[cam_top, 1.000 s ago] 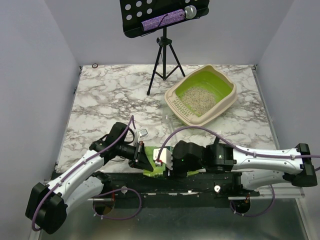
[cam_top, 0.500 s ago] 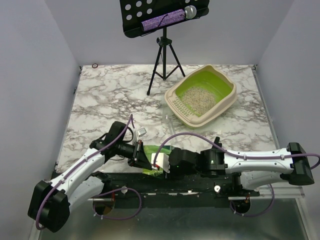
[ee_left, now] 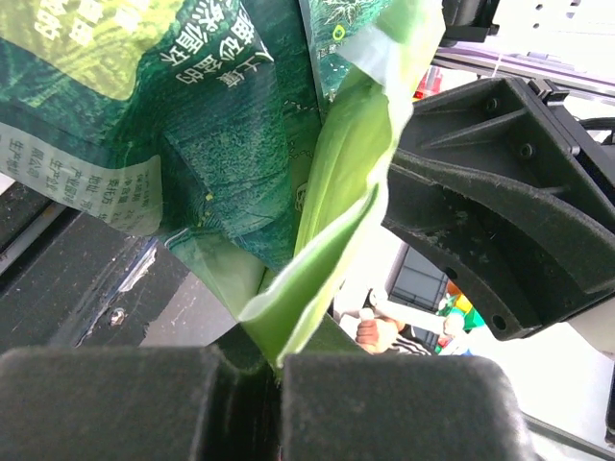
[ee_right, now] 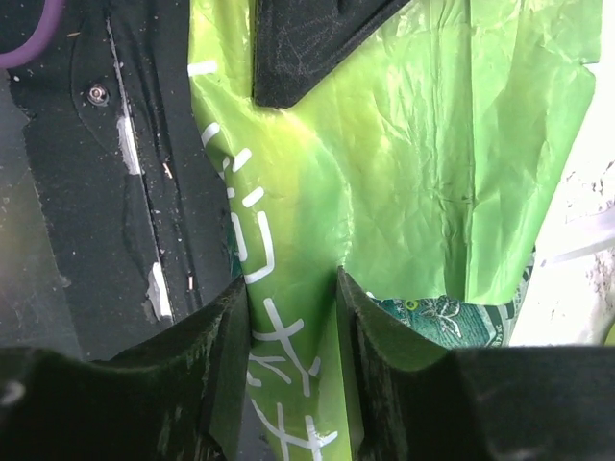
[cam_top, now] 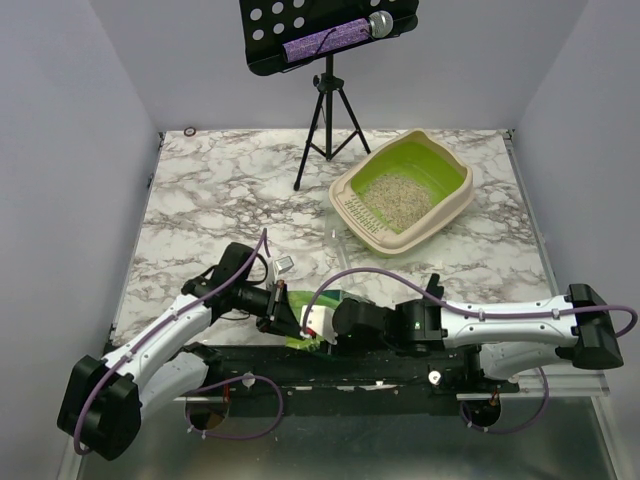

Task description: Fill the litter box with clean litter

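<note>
Most of the green bag (cam_top: pixel 312 322) is hidden from above: the two grippers meet over it at about 6 o'clock on the table, just by the black rail at the near edge, and only a crumpled green patch shows between them. How much is inside it cannot be made out.

The left gripper (cam_top: pixel 285 320) has its jaws pinched shut on a thin fold of the bag; in the left wrist view the pale green film (ee_left: pixel 332 240) runs down into the seam between the two pads, with printed dark green panels above. The right gripper (cam_top: pixel 318 324) comes in from the 3 o'clock side, and in its wrist view the jaws stand a little apart with a strip of bright green bag (ee_right: pixel 293 317) between them; whether they press on it I cannot tell.

The litter box (cam_top: pixel 452 208) sits well away, toward 1 o'clock on the marble table (cam_top: pixel 220 200), its long axis running roughly from 7 to 1 o'clock, the slotted strip at its 7 o'clock end. Inside lies a patch of pale litter (cam_top: pixel 393 197), with green floor bare around it.

Behind, at 12 o'clock, stands a black tripod (cam_top: pixel 325 115) whose perforated tray, cut off by the top edge, carries a microphone (cam_top: pixel 335 38).
</note>
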Robot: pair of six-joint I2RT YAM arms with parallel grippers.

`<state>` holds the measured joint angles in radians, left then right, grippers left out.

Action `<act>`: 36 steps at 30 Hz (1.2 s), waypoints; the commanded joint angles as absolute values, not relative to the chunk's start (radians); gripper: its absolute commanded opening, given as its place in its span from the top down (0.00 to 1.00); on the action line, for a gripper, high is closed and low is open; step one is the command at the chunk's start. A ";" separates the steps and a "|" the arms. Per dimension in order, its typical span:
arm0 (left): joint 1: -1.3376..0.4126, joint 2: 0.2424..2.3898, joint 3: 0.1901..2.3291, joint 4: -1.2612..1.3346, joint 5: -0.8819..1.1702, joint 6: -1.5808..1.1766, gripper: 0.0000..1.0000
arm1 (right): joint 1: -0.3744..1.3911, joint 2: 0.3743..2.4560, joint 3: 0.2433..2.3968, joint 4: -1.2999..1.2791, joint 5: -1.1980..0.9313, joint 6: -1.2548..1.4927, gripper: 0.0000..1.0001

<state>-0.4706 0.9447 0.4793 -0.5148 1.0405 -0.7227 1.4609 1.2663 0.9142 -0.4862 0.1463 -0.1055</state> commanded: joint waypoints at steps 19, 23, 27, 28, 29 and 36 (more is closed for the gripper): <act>-0.448 0.715 0.766 -0.505 0.515 -0.404 0.64 | 1.296 1.232 0.942 -0.637 0.085 -0.118 1.00; -0.449 0.701 0.695 -0.361 0.652 -0.367 0.58 | 1.204 1.187 0.954 -0.601 0.008 -0.146 0.99; -0.465 0.690 0.666 -0.262 0.721 -0.309 0.48 | 1.155 1.203 0.991 -0.601 -0.051 -0.153 0.99; -0.471 0.687 0.666 -0.247 0.727 -0.279 0.46 | 1.151 1.210 0.999 -0.600 -0.066 -0.153 1.00; -0.491 0.683 0.661 -0.220 0.720 -0.266 0.44 | 1.149 1.216 1.000 -0.592 -0.077 -0.153 0.99; -0.652 0.649 0.634 -0.068 0.623 -0.091 0.36 | 1.147 1.235 0.977 -0.552 -0.109 -0.127 0.99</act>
<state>-0.5808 0.6800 0.6552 -0.2214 0.6594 -0.2398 1.1542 1.2270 0.9752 -0.5339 -0.0692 -0.1345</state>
